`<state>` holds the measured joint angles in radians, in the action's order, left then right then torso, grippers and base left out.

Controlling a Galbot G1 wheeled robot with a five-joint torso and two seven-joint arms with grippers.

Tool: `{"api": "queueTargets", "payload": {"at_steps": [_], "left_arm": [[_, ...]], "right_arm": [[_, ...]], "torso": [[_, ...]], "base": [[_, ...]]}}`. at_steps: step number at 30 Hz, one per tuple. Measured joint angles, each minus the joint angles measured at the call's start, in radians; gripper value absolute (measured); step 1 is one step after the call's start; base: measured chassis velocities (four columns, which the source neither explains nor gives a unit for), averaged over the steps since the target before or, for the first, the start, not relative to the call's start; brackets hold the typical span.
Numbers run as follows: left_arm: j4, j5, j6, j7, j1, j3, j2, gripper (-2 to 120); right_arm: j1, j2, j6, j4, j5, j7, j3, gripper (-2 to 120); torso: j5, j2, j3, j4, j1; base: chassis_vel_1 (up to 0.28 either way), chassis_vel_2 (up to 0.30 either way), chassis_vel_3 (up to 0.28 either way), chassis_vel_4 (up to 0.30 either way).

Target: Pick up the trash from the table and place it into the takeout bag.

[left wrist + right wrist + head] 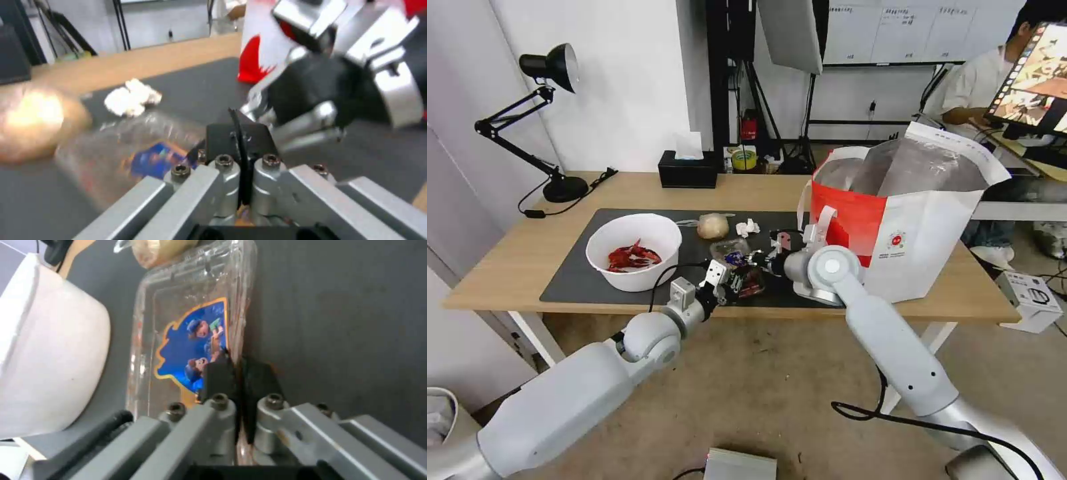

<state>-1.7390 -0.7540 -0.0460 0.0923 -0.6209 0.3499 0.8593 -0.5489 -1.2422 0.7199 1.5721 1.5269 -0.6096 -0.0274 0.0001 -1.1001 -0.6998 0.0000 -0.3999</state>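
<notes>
spanning the light-wood table, a dark mat beneath trash.

Desk lamp: black, jointed arm, round base on the far left corner of the desk, cord trailing beside it.
Tissue box: black, at the far edge, a white tissue standing out of its top.
Tape roll: yellow-green, behind the desk.
Monitor: lit, upper right.
Small white box: on the floor, right.
Whiteboard: on the back wall.
</notes>
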Motion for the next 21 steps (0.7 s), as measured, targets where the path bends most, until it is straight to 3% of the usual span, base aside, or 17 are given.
{"api": "queueTargets", "payload": {"at_steps": [21], "left_arm": [[-0.054, -0.002, 0.007, -0.020, -0.077, -0.087, -0.055, 0]], "right_arm": [[-0.006, -0.008, 0.000, 0.000, -0.005, 0.002, 0.008, 0]], "torso": [[-0.0003, 0.000, 0.000, -0.0001, 0.000]], "base": [[0.000, 0.000, 0.000, 0.000]]}}
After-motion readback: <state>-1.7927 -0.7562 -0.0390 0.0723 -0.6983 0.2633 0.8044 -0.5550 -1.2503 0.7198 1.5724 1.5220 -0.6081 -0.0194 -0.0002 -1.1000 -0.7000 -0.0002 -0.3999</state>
